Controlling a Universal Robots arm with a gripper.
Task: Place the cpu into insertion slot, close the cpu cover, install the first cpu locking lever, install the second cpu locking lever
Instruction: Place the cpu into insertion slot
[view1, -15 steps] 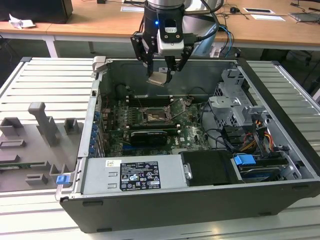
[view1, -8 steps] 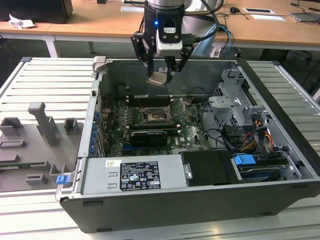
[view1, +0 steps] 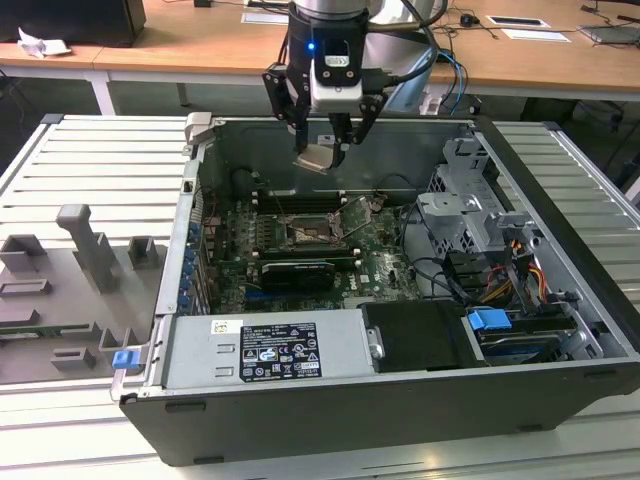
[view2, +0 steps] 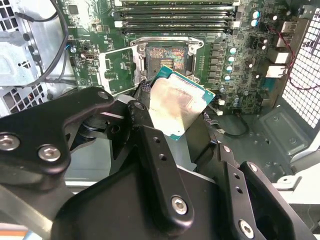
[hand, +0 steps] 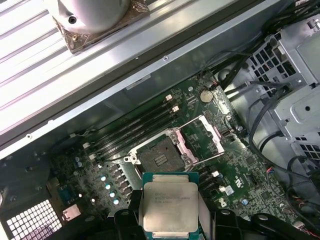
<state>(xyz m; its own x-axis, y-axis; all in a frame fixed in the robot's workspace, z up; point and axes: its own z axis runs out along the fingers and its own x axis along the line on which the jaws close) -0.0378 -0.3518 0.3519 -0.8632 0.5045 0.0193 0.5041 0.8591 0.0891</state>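
The hand (view1: 322, 149) is clamped on the cpu (hand: 170, 205), one finger on each of two opposite edges, with the pale metal face showing in both wrist views. In the exterior view the chip hangs tilted, above the open computer case (view1: 400, 412) that lies on the ribbed grey worktop (view1: 90, 160), near the case's far wall and clear of everything below it. Beneath it, on the green circuit board (hand: 250, 165), the insertion slot (hand: 157, 159) lies bare and dark inside its silvery rim, just beside the long memory slots (hand: 135, 127). The cpu cover (hand: 209, 134) is swung up and open on its hinge at one side of the socket, so the way in is free. As I judge it, the task is at its first step: the chip is held but not yet seated, the cover is not closed, and neither locking lever can be fastened while the cover stands open.
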